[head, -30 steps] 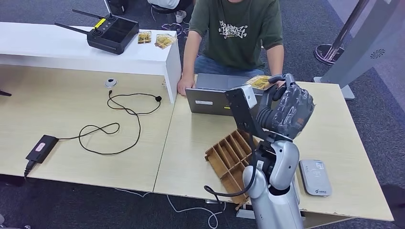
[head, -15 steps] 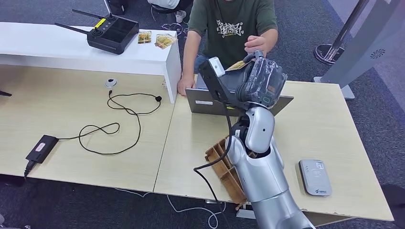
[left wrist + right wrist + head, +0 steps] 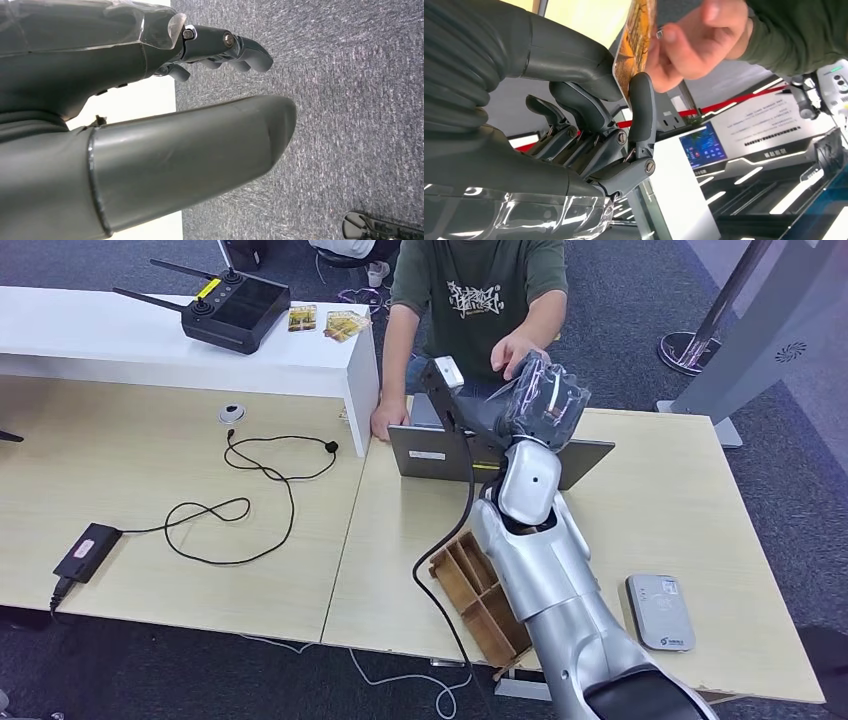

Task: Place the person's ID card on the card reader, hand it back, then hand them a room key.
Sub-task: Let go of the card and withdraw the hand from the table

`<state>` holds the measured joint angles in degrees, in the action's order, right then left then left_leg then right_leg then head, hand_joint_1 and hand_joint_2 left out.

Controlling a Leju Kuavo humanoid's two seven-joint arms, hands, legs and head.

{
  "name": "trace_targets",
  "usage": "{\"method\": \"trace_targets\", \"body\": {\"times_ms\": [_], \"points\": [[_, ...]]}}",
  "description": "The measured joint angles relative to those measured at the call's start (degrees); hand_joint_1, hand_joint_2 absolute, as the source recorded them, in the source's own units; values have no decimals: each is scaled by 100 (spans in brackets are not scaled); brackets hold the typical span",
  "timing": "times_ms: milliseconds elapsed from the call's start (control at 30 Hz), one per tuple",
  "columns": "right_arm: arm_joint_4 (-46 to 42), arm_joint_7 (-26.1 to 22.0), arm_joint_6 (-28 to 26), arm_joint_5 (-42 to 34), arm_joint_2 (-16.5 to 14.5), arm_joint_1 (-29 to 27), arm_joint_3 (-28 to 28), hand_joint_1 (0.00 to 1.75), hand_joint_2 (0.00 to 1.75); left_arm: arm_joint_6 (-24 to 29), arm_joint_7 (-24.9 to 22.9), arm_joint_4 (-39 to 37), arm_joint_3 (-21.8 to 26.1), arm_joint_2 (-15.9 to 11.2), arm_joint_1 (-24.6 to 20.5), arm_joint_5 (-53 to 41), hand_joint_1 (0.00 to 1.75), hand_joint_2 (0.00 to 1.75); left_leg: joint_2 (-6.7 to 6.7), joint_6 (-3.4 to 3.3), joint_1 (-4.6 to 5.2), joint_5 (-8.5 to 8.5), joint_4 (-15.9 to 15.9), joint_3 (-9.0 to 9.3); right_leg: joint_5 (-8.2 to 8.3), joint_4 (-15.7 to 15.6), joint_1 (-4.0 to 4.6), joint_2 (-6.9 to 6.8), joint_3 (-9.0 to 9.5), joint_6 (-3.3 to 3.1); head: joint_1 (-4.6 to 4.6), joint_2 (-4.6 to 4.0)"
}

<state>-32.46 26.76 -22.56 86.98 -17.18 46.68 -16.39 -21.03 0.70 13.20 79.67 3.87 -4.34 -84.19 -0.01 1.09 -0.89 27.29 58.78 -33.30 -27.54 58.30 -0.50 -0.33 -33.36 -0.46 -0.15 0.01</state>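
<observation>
Right wrist view: right hand (image 3: pixel 589 125) pinches orange card (image 3: pixel 636 35) between thumb and finger, raised far toward person's hand (image 3: pixel 694 42), presumably a handover; left hand (image 3: pixel 150 75) hangs empty, fingers apart.

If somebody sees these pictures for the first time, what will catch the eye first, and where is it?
First, the raised right hand at the table's far edge, over the laptop, pinching an orange card between thumb and one of its fingers. The person's hand takes hold of the same card from the other side. Nearer the robot, a wooden divided tray and a grey card reader lie on the table.
</observation>
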Motion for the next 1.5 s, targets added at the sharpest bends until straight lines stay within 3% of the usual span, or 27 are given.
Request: {"method": "trace_targets", "body": {"times_ms": [433, 533, 567, 667, 700, 733, 1200, 1367, 1500], "points": [[446, 128, 38, 100, 4, 256, 361, 169, 175, 9, 2, -1, -105, 2, 1, 10, 0, 0, 0, 0, 0, 0, 0, 0, 0, 0, 0, 1, -1, 0, 0, -1], [493, 120, 40, 102, 4, 266, 401, 155, 175, 9, 2, -1, -129, 2, 0, 14, 0, 0, 1, 0, 0, 0, 0, 0, 0, 0, 0, 1, -1, 0, 0, -1], [505, 119, 42, 102, 4, 267, 409, 128, 175, 9, 2, 0, -131, 2, 0, 16, 0, 0, 1, 0, 0, 0, 0, 0, 0, 0, 0, 1, -1, 0, 0, -1], [528, 117, 45, 105, 4, 270, 431, 20, 175, 9, 2, 0, -132, 2, 0, 21, 0, 0, 0, 0, 0, 0, 0, 0, 0, 0, 0, 1, -1, 0, 0, -1], [532, 117, 45, 106, 4, 270, 442, 5, 175, 9, 2, 0, -133, 2, 0, 22, 0, 0, 0, 0, 0, 0, 0, 0, 0, 0, 0, 0, -1, 0, 0, 0], [537, 117, 45, 106, 4, 270, 453, 0, 175, 9, 2, 0, -133, 2, 0, 23, 0, 0, 0, 0, 0, 0, 0, 0, 0, 0, 0, 0, -1, 0, 0, 0], [539, -211, -93, 84, 4, 252, 562, 0, 175, 10, 2, 0, -136, 2, 0, 45, 0, 0, 0, 0, 0, 0, 1, 0, 0, 0, 0, 0, -1, 0, 0, 0], [328, -678, -359, -153, 4, 66, 688, 0, 175, 11, 11, 0, -135, 2, 2, 114, 0, 0, 0, 0, 0, 0, 1, 0, 0, 0, 0, 0, -1, 0, 0, -1], [-162, -1359, -486, -680, 4, -297, 806, 0, 175, 14, 52, 0, -133, 2, 14, 194, 0, 0, -1, 0, 0, 0, 1, 0, 0, -1, 0, 0, -1, 0, 0, -1]]}}
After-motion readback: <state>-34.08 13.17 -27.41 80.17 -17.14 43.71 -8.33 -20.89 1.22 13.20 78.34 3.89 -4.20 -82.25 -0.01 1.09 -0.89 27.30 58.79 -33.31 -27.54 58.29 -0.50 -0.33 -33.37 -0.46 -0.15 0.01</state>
